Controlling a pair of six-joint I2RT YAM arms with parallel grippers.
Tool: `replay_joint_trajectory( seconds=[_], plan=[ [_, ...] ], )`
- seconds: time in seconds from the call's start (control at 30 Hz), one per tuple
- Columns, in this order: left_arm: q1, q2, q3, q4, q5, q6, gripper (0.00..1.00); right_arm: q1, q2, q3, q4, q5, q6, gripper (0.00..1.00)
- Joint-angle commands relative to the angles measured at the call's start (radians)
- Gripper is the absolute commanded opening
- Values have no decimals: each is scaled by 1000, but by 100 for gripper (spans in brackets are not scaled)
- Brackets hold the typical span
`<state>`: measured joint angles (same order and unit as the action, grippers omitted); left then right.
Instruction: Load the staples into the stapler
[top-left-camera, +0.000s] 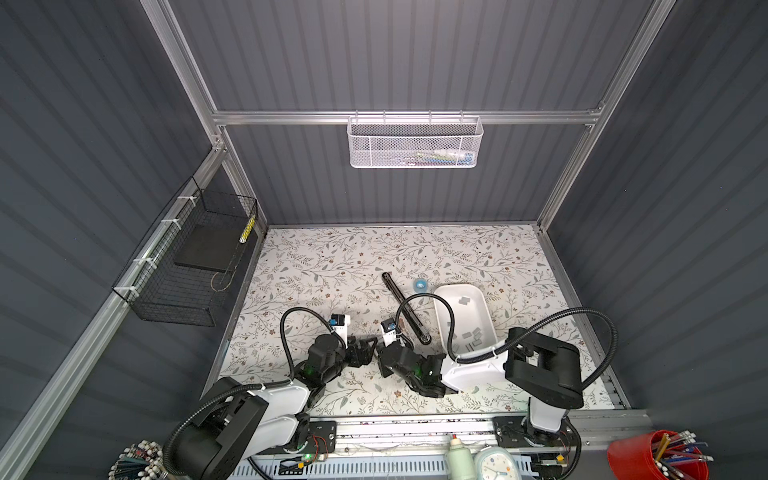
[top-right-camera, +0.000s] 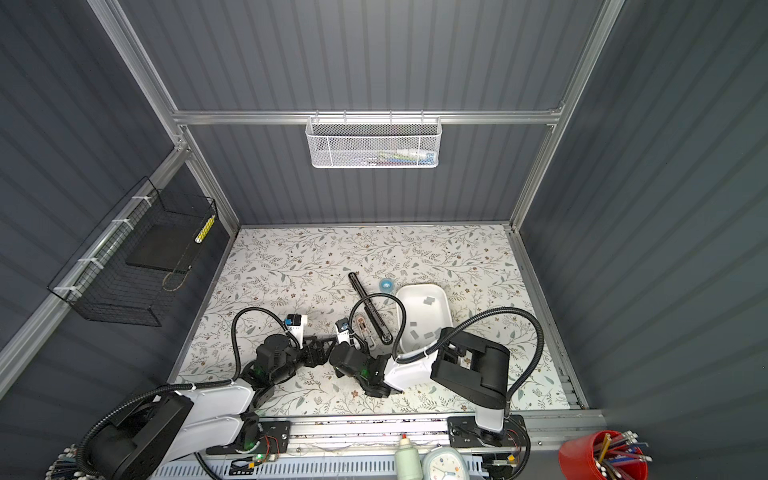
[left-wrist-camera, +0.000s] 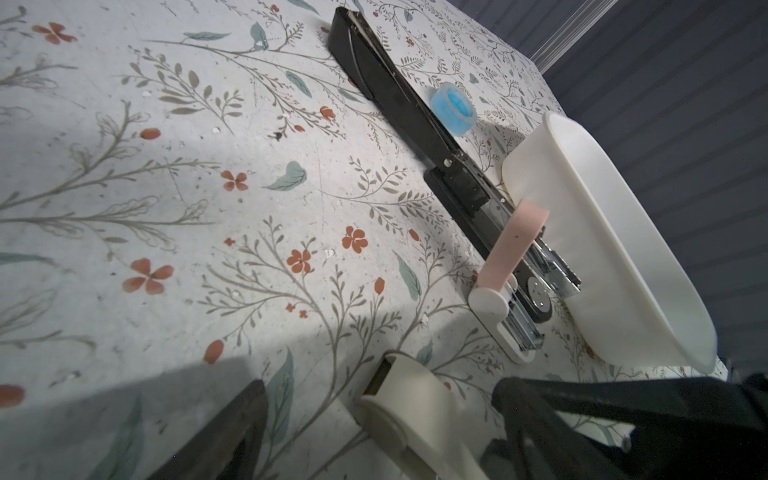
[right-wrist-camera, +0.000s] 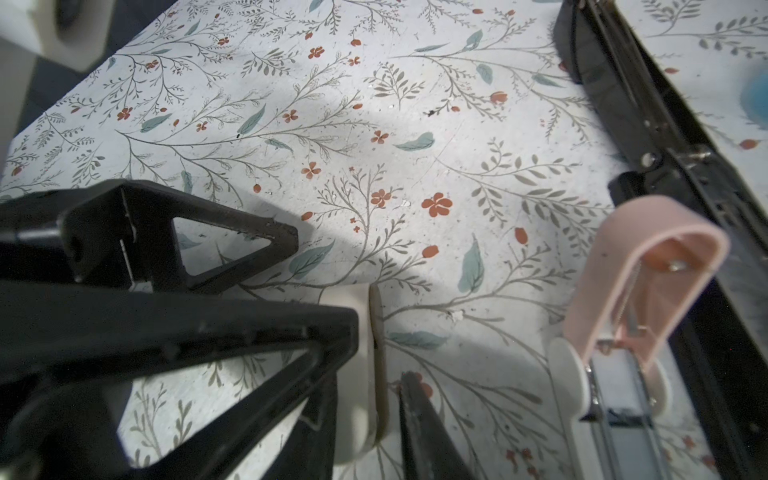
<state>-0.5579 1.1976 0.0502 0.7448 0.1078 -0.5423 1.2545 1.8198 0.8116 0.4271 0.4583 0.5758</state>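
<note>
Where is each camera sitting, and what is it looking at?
Both top views: high overhead, looking down at the table, black stapler, left arm and right arm.
Left wrist: low, looking through the open left gripper toward the pink stapler and white tray.
Right wrist: low, looking past the right gripper, shut on a cream object.
Shared: both wrist views show both staplers.
</note>
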Motion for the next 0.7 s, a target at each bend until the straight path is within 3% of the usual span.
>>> replay_joint_trajectory(
  seconds=[0.0, 0.67],
  plan=[
    [-16, 10, -12, -52, 4, -16, 87, 0, 36, -43, -90, -21, 11, 28],
    [-26, 100, -41, 41, -19, -52, 85, 20, 102, -97, 3, -9, 41, 29]
  ],
)
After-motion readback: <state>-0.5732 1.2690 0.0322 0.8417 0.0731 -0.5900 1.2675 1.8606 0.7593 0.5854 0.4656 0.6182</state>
